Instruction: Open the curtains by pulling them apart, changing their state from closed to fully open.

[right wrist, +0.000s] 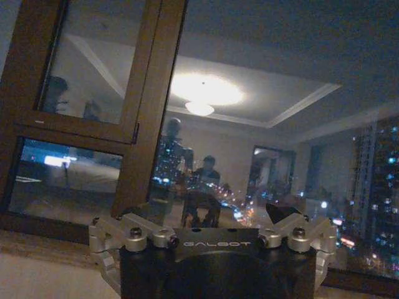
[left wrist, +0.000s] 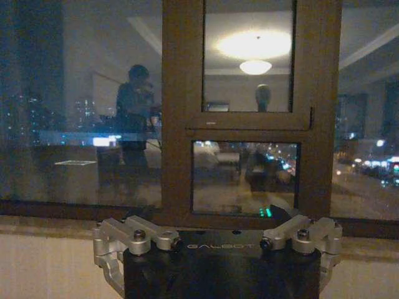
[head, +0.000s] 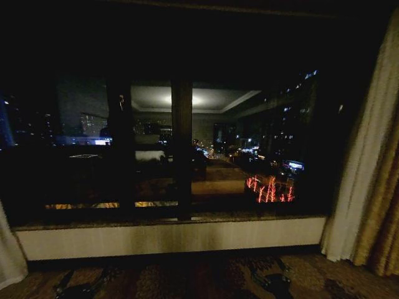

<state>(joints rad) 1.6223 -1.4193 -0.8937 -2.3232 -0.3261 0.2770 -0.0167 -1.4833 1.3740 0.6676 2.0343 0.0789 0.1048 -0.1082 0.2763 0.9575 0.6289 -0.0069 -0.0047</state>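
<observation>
Cream-white sheer curtains are what you should look for at the edges of the head view: one pleated translucent panel [head: 358, 156] hangs gathered at the far right of the window, with a heavier golden-brown drape [head: 385, 205] just beside it on its outer side, and the other sheer panel [head: 9, 252] shows as a pale bunch low at the far left edge. Between them you see the dark-framed window [head: 181, 149] fully uncovered, its glass showing night-time city lights and a reflected ceiling lamp. Below the glass runs a pale sill wall [head: 168, 240], and patterned carpet [head: 206, 277] covers the floor.

Your left end effector [head: 78, 288] sits low at the bottom of the head view, left of centre, and your right end effector [head: 274, 281] sits low on the right; both are dark shapes over the carpet, well apart from either curtain panel. In the left wrist view the left end effector [left wrist: 218, 233] points level at the brown window frame [left wrist: 184, 112], its silver linkages spread to both sides, jaws wide with nothing between them. In the right wrist view the right end effector [right wrist: 215, 227] is tilted upward toward the glass, likewise spread wide and holding nothing.
</observation>
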